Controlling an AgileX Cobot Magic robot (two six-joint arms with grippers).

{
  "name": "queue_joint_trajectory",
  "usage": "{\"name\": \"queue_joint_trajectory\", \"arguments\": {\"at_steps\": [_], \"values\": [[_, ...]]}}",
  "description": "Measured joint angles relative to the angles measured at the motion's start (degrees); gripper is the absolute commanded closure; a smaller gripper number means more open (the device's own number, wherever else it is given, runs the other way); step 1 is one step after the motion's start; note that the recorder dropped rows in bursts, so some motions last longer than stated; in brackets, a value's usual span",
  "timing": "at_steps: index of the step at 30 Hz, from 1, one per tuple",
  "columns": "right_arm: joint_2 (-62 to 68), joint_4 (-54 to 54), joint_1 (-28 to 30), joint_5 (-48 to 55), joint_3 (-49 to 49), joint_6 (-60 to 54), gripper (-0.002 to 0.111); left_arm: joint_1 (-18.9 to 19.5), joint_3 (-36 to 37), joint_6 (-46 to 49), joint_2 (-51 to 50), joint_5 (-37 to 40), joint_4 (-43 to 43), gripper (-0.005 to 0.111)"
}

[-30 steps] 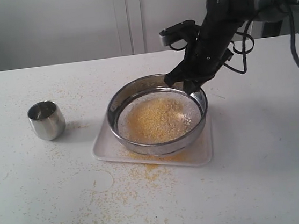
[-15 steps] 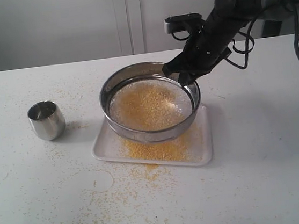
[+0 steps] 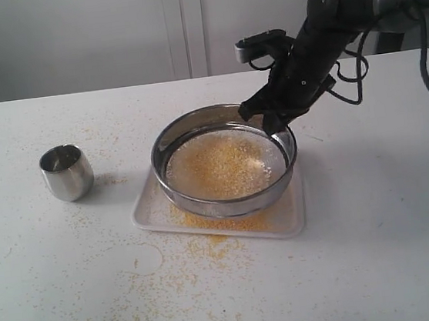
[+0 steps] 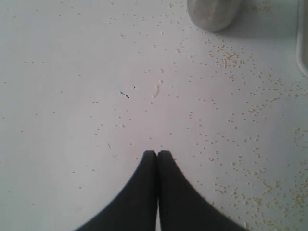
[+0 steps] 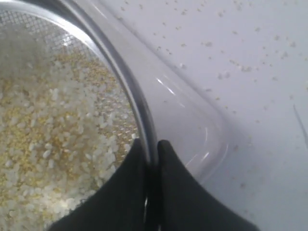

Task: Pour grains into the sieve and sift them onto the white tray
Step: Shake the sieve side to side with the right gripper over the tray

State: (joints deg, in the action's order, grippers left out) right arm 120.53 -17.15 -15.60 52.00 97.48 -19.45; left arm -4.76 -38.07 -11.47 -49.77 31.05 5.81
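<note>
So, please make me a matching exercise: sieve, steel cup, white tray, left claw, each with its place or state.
1 sieve
2 steel cup
3 white tray
4 left claw

A shut, empty, above the table
B rim pinched by the right claw
C under the sieve, yellow grains on it
D standing alone, away from the tray

Pairs: 1-B; 2-D; 3-C; 4-A

Tabletop [image 3: 377, 227] is carrying 1 white tray [image 3: 151, 206] and, toward its left edge, 1 steel cup; 1 sieve is held up over the tray. Grains [image 3: 223, 163] are lying loose, too many to count. 1 robot arm [image 3: 324, 32] is showing.
</note>
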Motion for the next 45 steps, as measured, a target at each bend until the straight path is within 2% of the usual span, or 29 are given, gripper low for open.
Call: {"name": "queue_joint_trajectory", "arguments": {"at_steps": [2, 5, 8, 11, 14, 18, 20, 23, 26, 29, 32, 35, 39, 41, 45], "values": [[0.0, -0.3, 0.0, -0.4, 0.0, 0.8, 0.108, 0.0, 0.0, 0.0, 0.0, 0.0, 0.0, 0.106], [-0.1, 0.7, 0.0, -0.3, 0.0, -4.9, 0.108, 0.0, 0.0, 0.0, 0.0, 0.0, 0.0, 0.106], [0.1, 0.8, 0.0, -0.2, -0.1, 2.8, 0.108, 0.0, 0.0, 0.0, 0.0, 0.0, 0.0, 0.106], [0.2, 0.9, 0.0, -1.1, -0.1, -1.0, 0.108, 0.0, 0.0, 0.0, 0.0, 0.0, 0.0, 0.106], [0.4, -0.1, 0.0, -0.6, -0.3, 4.8, 0.108, 0.0, 0.0, 0.0, 0.0, 0.0, 0.0, 0.106], [0.3, -1.5, -0.1, 0.0, -0.4, -2.5, 0.108, 0.0, 0.0, 0.0, 0.0, 0.0, 0.0, 0.106], [0.3, -1.5, -0.3, 0.2, -0.5, 0.2, 0.108, 0.0, 0.0, 0.0, 0.0, 0.0, 0.0, 0.106], [0.0, -1.4, -0.6, -1.0, -0.5, -3.2, 0.108, 0.0, 0.0, 0.0, 0.0, 0.0, 0.0, 0.106], [-0.2, -1.3, -0.6, -1.4, -0.5, 2.1, 0.108, 0.0, 0.0, 0.0, 0.0, 0.0, 0.0, 0.106], [-0.2, -2.3, -0.6, -2.8, -0.4, -2.2, 0.108, 0.0, 0.0, 0.0, 0.0, 0.0, 0.0, 0.106], [-0.2, -4.6, -0.5, -2.6, -0.4, 0.8, 0.108, 0.0, 0.0, 0.0, 0.0, 0.0, 0.0, 0.106], [-0.2, -6.7, -0.5, -2.7, 0.0, -5.6, 0.108, 0.0, 0.0, 0.0, 0.0, 0.0, 0.0, 0.106], [-0.1, -7.7, -0.6, -2.0, 0.0, -2.2, 0.108, 0.0, 0.0, 0.0, 0.0, 0.0, 0.0, 0.106], [-0.1, -6.6, -0.6, -2.1, 0.0, -6.2, 0.108, 0.0, 0.0, 0.0, 0.0, 0.0, 0.0, 0.106], [0.2, -4.1, -0.3, -1.0, 0.0, 0.7, 0.108, 0.0, 0.0, 0.0, 0.0, 0.0, 0.0, 0.106]]}}
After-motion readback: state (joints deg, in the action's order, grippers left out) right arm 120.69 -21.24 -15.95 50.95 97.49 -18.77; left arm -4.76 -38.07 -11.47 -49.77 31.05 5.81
